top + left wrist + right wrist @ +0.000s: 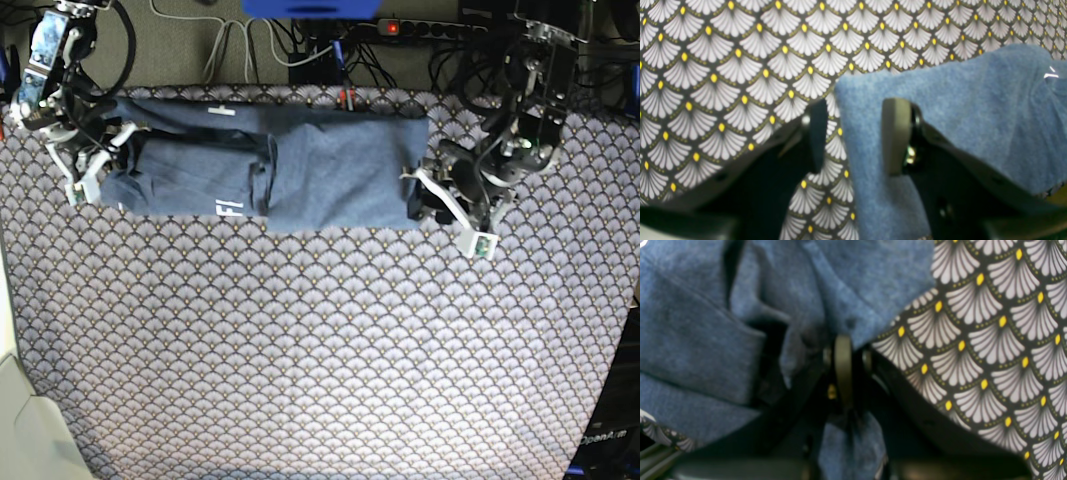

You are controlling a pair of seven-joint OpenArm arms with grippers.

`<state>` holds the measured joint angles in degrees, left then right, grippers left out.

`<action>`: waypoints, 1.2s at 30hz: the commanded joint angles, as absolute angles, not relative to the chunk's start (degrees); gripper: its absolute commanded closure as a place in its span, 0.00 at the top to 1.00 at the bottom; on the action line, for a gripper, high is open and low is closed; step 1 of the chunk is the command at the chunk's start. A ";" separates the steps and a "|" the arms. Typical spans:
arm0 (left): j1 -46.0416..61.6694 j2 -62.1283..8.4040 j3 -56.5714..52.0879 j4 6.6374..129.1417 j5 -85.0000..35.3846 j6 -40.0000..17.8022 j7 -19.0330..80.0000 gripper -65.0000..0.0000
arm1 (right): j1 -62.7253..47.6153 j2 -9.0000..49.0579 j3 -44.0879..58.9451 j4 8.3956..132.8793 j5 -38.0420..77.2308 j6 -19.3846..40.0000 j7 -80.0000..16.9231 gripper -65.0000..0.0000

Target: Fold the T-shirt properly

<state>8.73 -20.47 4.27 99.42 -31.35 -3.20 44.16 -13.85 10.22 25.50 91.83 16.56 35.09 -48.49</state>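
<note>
— Where does the T-shirt (300, 170) lie?

— Spread as a long folded band across the far part of the tablecloth (320, 350), with an arm at each end. The right gripper (843, 370) sits at the end where the cloth is bunched; blue folds crowd to one side of it and fan-patterned tablecloth shows on the other.

— Is that gripper clamped?

— Its jaws are pressed together, with blue fabric emerging above and below them, so it appears pinched on the T-shirt, though the wrist picture is blurred.

— And the left gripper (853, 136)?

— Its jaws stand apart at the opposite end. One edge of the T-shirt (940, 110) runs between the fingers (895, 133); most of the cloth lies beyond one finger, bare tablecloth (723, 83) beyond the other.
</note>
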 commanded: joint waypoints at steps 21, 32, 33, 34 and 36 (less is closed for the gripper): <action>9.54 -20.97 4.09 100.79 -31.69 -3.12 43.21 0.40 | -19.03 9.80 19.47 114.86 16.40 35.21 -52.88 0.00; 13.05 -22.90 -0.40 105.98 -32.22 -3.12 43.21 0.40 | -17.36 7.60 12.53 115.03 16.40 35.21 -53.23 0.00; 13.76 -22.90 -2.33 106.95 -32.22 -3.30 43.21 0.40 | -16.92 7.60 12.09 115.03 16.40 35.21 -53.23 0.00; 14.46 -22.81 -4.18 107.74 -32.22 -3.38 43.21 0.40 | -16.66 7.60 11.47 115.03 16.40 35.21 -53.23 0.00; 15.96 -22.81 -7.52 108.79 -32.22 -3.38 43.21 0.40 | -15.78 7.16 9.80 115.12 16.40 35.21 -53.23 0.00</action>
<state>16.23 -22.24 -7.49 107.70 -31.79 -3.07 43.99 -15.90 7.09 9.93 113.95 15.25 35.11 -54.24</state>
